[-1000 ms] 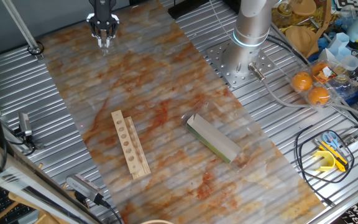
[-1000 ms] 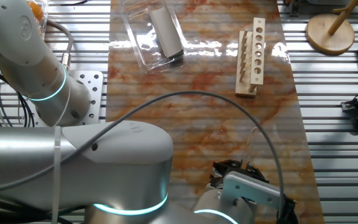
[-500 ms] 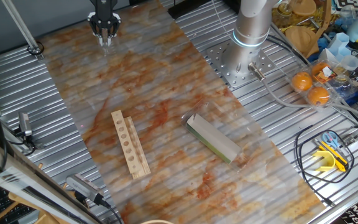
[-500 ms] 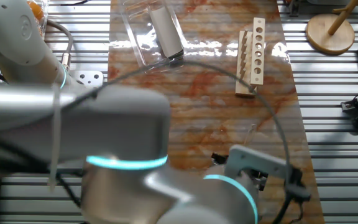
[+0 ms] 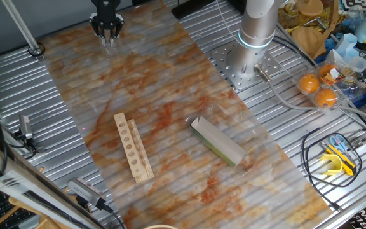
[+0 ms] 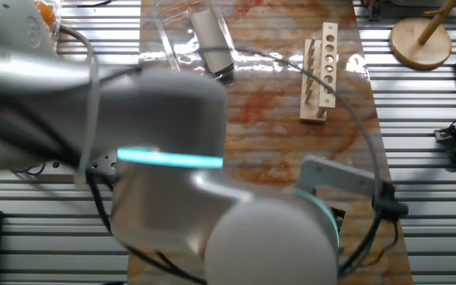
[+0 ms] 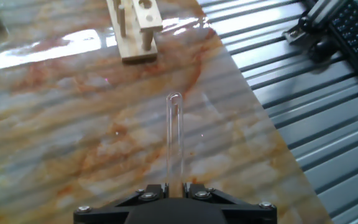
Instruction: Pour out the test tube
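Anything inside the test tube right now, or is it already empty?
In the hand view the test tube looks clear along its visible length, with no liquid showing. Its upper end is hidden between the jaws of the gripper, so that part can't be checked.

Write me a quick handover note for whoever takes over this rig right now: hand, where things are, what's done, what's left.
Hand: shut on the test tube, held over the marbled mat at its far end.
Wooden rack: mid-mat, holes empty.
Clear box: beside the rack, with a grey-green block inside.
Done: tube picked up.
Left: carry it to the pouring spot, probably the clear box, and tip it out. No liquid shows in the tube.
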Controlling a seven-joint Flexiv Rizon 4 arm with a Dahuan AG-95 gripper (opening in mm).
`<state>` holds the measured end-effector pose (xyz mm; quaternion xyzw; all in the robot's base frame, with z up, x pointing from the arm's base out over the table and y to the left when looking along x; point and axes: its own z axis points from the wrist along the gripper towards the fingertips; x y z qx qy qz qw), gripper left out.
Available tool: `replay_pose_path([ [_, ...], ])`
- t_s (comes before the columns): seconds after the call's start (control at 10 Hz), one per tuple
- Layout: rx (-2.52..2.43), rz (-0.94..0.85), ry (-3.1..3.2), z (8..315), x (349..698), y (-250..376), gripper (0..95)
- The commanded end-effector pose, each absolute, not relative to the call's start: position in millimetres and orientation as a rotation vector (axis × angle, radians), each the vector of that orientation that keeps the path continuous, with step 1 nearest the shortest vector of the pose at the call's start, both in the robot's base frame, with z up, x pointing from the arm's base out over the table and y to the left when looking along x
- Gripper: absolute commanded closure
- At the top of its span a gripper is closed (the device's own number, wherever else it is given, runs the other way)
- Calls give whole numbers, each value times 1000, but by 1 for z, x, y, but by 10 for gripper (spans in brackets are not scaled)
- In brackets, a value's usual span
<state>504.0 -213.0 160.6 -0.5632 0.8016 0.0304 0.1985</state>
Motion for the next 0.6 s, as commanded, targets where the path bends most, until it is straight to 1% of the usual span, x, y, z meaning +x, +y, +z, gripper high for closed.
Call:
replay_pose_path([
  [0.1,-1592,56,2274,164,503,-211,950],
  [0.6,-1641,-16,2348,173,502,-203,950],
])
